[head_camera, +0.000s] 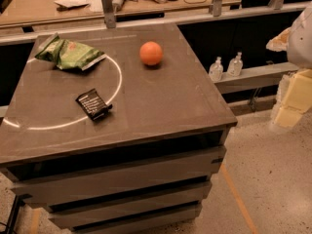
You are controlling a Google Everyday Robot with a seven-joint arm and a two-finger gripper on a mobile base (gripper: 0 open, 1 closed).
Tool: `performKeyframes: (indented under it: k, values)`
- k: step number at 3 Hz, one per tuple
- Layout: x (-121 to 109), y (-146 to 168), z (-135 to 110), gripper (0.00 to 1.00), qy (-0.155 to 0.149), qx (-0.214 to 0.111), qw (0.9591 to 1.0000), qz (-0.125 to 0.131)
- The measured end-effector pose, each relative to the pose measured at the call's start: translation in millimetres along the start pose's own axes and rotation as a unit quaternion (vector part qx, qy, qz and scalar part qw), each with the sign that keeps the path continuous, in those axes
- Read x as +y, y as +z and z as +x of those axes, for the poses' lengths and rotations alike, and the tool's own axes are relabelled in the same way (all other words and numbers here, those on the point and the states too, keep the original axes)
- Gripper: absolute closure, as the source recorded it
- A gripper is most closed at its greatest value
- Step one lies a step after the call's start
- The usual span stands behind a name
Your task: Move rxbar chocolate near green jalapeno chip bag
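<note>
The rxbar chocolate (93, 104) is a small flat black wrapper with white print. It lies on the dark table top (161, 101), left of the middle, on a thin white ring of light reflected in the table. The green jalapeno chip bag (68, 54) lies crinkled at the far left corner, about a hand's length beyond the bar. My gripper (291, 99) hangs at the right edge of the view, off the table and beside its right side, far from both objects and holding nothing that I can see.
A round orange fruit (151, 53) sits at the far right of the table. Two small clear bottles (225, 66) stand on a ledge to the right. A cluttered workbench (97, 4) runs behind the table. An orange line crosses the speckled floor (273, 179).
</note>
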State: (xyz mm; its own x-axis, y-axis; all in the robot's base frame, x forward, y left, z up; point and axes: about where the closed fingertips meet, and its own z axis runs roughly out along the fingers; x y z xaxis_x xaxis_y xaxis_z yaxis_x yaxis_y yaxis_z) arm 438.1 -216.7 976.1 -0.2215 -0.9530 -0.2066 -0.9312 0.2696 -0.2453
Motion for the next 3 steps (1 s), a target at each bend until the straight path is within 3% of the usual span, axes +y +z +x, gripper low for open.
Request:
performKeyframes:
  k: [1,2,3]
  values:
    - [0,0,-1,0.0,-0.001,-0.001,1.0,0.001]
    - [-20,6,-51,0.0,-0.035,-0.029,0.999,0.002]
    - [-45,15,-127,0.0,-0.076,-0.075,0.9942,0.006]
